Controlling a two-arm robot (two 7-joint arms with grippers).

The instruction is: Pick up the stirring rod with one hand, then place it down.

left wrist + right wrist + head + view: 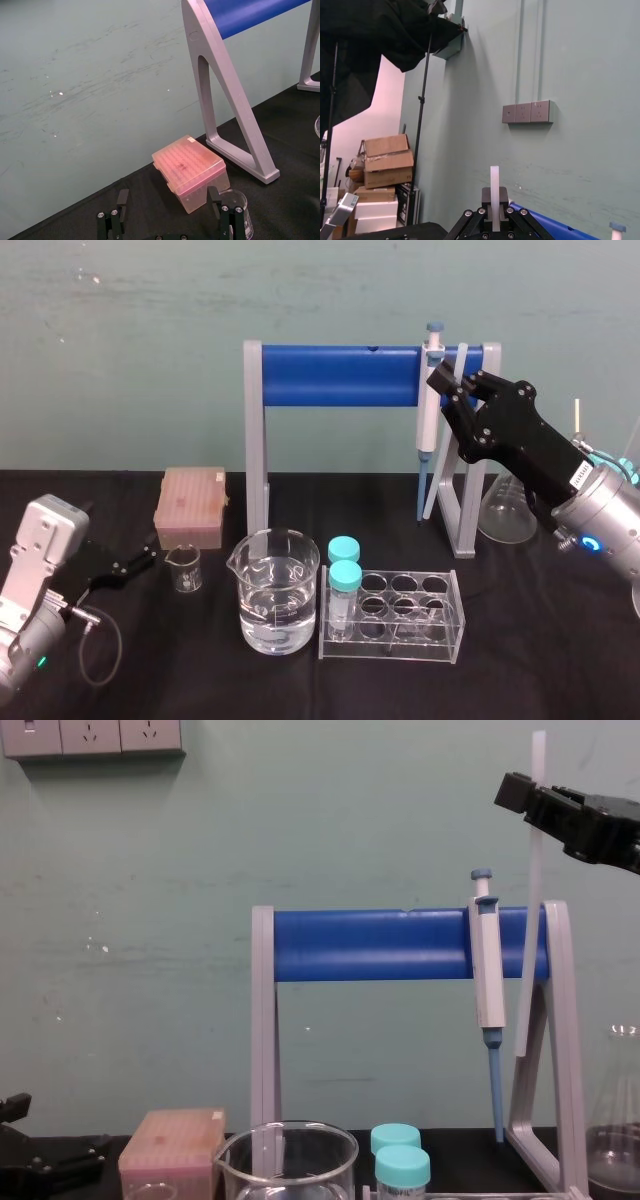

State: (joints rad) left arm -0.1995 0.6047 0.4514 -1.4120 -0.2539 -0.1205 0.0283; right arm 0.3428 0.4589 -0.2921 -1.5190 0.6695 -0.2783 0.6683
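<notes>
Hanging from right tool, stirring rod seems airborne, chest view.

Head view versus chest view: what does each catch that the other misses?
Head view, not chest: the tube rack's empty holes, the liquid in the big beaker, the left arm's grey body. Chest view, not head: the wall sockets. Both: the right gripper shut on the stirring rod, the pipette hanging on the blue stand, the pink box, the left gripper parked at left.
</notes>
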